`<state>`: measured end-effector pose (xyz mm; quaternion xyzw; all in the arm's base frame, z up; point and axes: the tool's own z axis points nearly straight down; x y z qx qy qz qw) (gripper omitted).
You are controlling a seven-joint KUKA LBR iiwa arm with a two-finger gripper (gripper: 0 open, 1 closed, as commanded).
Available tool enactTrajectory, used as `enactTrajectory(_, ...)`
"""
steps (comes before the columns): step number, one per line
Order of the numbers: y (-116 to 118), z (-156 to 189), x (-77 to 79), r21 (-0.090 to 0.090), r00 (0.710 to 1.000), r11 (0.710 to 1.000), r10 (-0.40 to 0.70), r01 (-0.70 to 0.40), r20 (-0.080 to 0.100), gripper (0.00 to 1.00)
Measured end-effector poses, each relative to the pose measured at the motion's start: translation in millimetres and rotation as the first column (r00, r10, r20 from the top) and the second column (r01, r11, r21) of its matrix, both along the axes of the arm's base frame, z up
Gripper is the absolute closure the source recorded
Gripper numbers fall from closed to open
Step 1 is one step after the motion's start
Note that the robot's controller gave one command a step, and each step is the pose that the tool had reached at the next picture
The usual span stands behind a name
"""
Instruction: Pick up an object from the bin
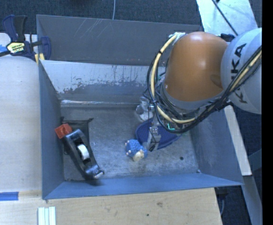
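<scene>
Evidently it is the approach step I am watching. The robot arm, its wrist hidden under a rounded orange cover (192,64) wrapped in looping cables, is hanging low inside the grey metal bin (103,46), over the right half of the floor. Its jaws are pointing down at a flat dark-blue piece with a pointed outline (168,139), cloth or thin plastic by the look of it, which is lying on the bin floor right of centre. I cannot tell whether the jaws are apart or together, because the wrist and cables are shading them. Nothing is showing between them that I could call held.

Just beside the blue piece, to its left, a small blue-and-cream lump like a soft toy (135,149) is sitting. Well apart, near the left corner, a black plastic tape dispenser with a white roll (82,154) is lying with a small orange-red block (62,131) at its upper end.

I am judging that nothing is lifted yet. The next move is calling for the jaws to settle on one thing only. The flat piece is offering little to pinch, so they would need an edge or a fold. The little toy is sitting close enough to be nudged or caught along with it.
</scene>
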<state>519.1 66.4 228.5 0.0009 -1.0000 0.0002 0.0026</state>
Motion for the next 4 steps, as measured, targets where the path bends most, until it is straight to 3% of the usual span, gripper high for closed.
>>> enactTrajectory(1, -23, -70, -26.2, 0.0, 0.988, 0.988, 0.156, -0.156, 0.001, 0.0)
enactTrajectory(2, -24, -114, -14.8, 0.0, 1.0, 1.0, 0.003, -0.003, 0.003, 0.0)
enactTrajectory(3, -21, -106, 4.9, 0.0, 0.992, 0.993, 0.122, -0.122, 0.011, 0.0)
enactTrajectory(4, -23, -161, 0.2, 0.001, 0.997, 0.997, 0.083, -0.083, 0.0, 0.0)
